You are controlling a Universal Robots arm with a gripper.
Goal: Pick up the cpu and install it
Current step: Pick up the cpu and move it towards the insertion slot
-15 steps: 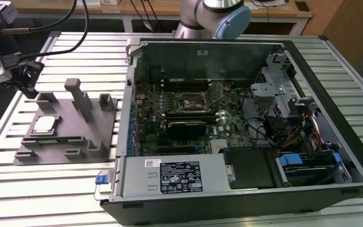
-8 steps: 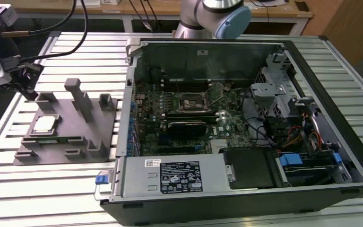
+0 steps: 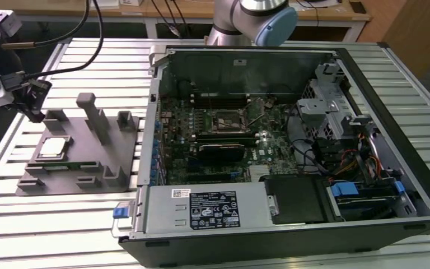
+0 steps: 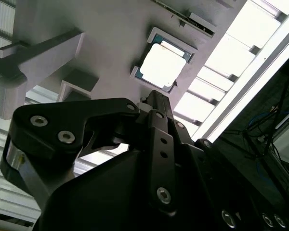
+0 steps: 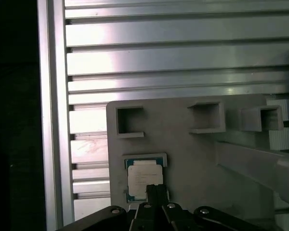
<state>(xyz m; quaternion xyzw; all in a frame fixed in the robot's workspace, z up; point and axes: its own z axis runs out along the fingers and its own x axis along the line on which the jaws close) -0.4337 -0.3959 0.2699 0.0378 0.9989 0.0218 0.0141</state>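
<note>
Exterior view. Small flat square cpu with shiny silver top plate and pale rim lying flat in its pocket on the grey moulded fixture plate, at the exterior view's left, well apart from the open black computer case. Dark metal-framed motherboard socket inside the case, nothing in it. Long thin green memory stick on the same plate, just beside the cpu. Black gripper near the cpu and clear of it. White-and-black label on the power supply carries print; not read out.

Second wrist view. Gripper seen along its body, jaws drawn together with no gap, nothing between them. Cpu just past the tips, glaring white.

First wrist view. Gripper tips overlapping the cpu edge in the picture; contact or clearance cannot be judged. Faint print on the top plate, unreadable.

Step judged: approach for the pick. Probably best done centred over the chip, square to its edges and held level, gripping by the rim with light force to avoid tilting it in the pocket or scraping the underside.
</note>
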